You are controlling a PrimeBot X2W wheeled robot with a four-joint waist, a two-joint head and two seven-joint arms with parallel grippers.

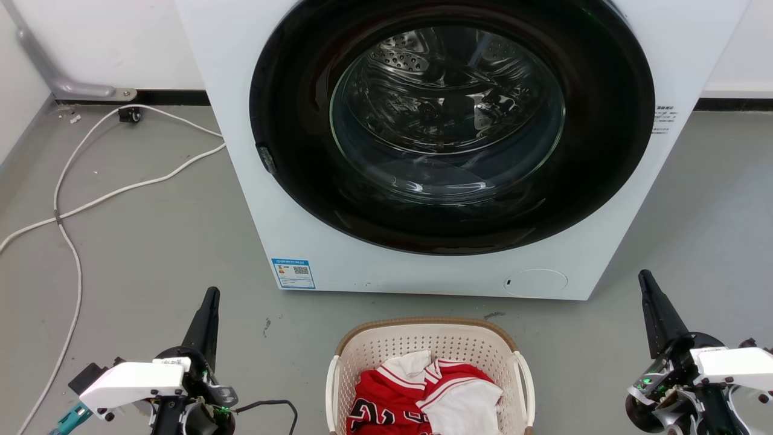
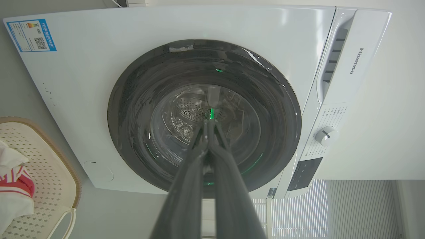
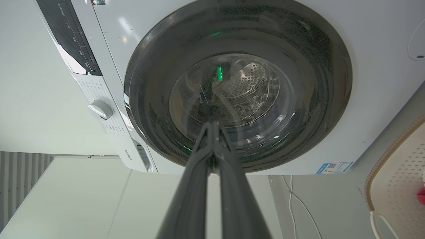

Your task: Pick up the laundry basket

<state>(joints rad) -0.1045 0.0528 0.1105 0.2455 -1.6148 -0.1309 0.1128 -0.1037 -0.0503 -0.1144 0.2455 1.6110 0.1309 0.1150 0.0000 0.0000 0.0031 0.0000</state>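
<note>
The grey floor (image 1: pixel 151 254) carries a white washing machine (image 1: pixel 272 211), the laundry basket (image 1: pixel 423 323) standing just before it. White cables (image 1: pixel 79 272) trail across it at the left; a small dark mark (image 1: pixel 266 327), perhaps a scuff, lies near the basket.

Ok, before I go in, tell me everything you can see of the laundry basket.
The laundry basket is a cream-white, rounded-rectangular tub of perforated plastic with a brown woven-look rim and a white loop handle on each side. It stands upright on the grey floor in front of the washing machine, apart from it. Crumpled red-and-white clothing lies inside. Its near end is out of frame. Neither the left gripper nor the right gripper touches it.
</note>
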